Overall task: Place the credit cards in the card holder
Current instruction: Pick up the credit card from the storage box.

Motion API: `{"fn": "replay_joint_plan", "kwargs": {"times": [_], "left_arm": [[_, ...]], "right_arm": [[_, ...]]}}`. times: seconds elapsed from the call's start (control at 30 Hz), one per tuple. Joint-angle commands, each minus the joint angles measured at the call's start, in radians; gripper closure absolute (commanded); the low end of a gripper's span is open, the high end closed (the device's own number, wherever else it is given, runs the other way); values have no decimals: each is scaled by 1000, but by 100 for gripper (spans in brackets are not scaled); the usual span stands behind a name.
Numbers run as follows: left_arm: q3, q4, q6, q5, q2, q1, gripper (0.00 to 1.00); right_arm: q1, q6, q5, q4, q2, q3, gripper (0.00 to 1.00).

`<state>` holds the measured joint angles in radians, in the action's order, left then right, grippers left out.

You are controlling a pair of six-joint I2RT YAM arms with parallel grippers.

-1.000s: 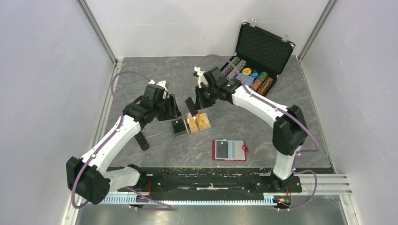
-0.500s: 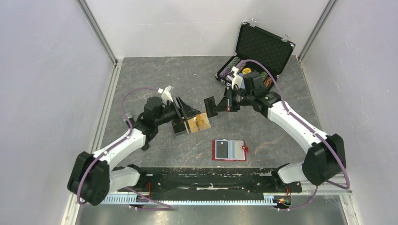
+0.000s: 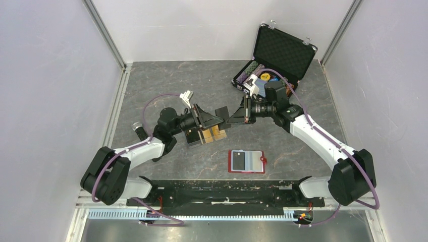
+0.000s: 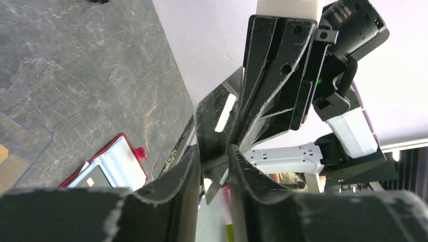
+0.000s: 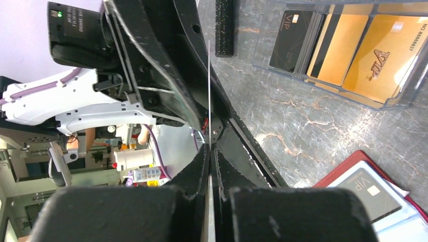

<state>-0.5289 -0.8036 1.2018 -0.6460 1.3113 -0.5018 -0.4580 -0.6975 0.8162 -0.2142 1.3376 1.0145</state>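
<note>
We see the right gripper (image 5: 209,151) pinched tight on 1 thin black plastic card (image 3: 220,111), held on its edge above the grey stone table (image 3: 166,80). The left gripper (image 4: 213,156) faces it from the left. Its 2 fingers are apart, 1 on each side of the card, and we cannot tell if they touch it.

The clear plastic tray (image 5: 398,101) sits close by on the near side, with more gold and black cards (image 5: 388,55) in it. The small red folding wallet (image 3: 230,162) lies open nearer to us, with 1 dark VIP card (image 5: 376,194) inside. The black chip case (image 3: 282,50) stands open at the far right.
</note>
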Motion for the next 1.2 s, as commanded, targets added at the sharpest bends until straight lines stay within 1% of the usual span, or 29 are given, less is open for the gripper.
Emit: {"fn": "replay_joint_plan", "kwargs": {"times": [0.0, 0.07, 0.1, 0.13, 0.17, 0.2, 0.27, 0.3, 0.4, 0.47, 0.57, 0.67, 0.7, 0.77, 0.8, 0.87, 0.9, 0.93, 1.03, 1.1, 1.17], "left_arm": [[-34, -173, 84, -35, 43, -19, 76], [-42, -181, 90, -38, 55, -22, 93], [-44, -178, 92, -38, 57, -21, 98], [-44, -165, 89, -36, 56, -21, 98], [-47, -145, 78, -31, 53, -22, 98], [-53, -105, 62, -31, 49, -21, 98], [-73, -4, 11, -29, 38, -24, 98], [-82, 67, -16, -21, 29, -27, 98], [-113, 206, -95, -11, 19, -49, 98], [-120, 211, -100, -14, 29, -64, 98], [-118, 185, -90, -14, 48, -90, 98], [-112, 117, -60, -14, 67, -112, 98], [-108, 86, -45, -17, 75, -118, 98], [-99, 25, -19, -22, 92, -127, 98], [-92, -7, -5, -23, 99, -127, 98], [-77, -62, 25, -26, 115, -129, 98], [-70, -86, 38, -27, 122, -129, 98], [-63, -108, 48, -27, 126, -129, 97], [-47, -131, 58, -23, 125, -129, 91], [-41, -128, 56, -18, 114, -129, 82], [-38, -108, 46, -3, 99, -127, 69]], "right_arm": [[3, -31, 41, 65, -28, -5, 100], [4, -30, 43, 65, -23, -8, 100], [3, -30, 41, 64, -22, -8, 100], [4, -28, 38, 64, -22, -10, 100], [4, -23, 32, 62, -19, -13, 98], [5, -13, 24, 55, -20, -18, 93], [10, 14, 1, 35, -24, -28, 80], [13, 39, -23, 9, -29, -33, 75], [27, 91, -52, -40, -40, -65, 60], [40, 104, -52, -45, -50, -100, 53], [60, 112, -42, -44, -71, -133, 51], [72, 121, -13, -35, -84, -145, 53], [73, 122, -3, -27, -86, -148, 56], [76, 121, 8, -18, -92, -152, 66], [77, 119, 16, -8, -95, -154, 76], [79, 111, 28, 13, -105, -157, 94], [81, 106, 35, 28, -109, -160, 99], [83, 105, 39, 32, -115, -160, 100], [90, 107, 43, 39, -126, -163, 100], [97, 105, 42, 40, -134, -170, 100], [105, 99, 41, 42, -141, -177, 100]]}}
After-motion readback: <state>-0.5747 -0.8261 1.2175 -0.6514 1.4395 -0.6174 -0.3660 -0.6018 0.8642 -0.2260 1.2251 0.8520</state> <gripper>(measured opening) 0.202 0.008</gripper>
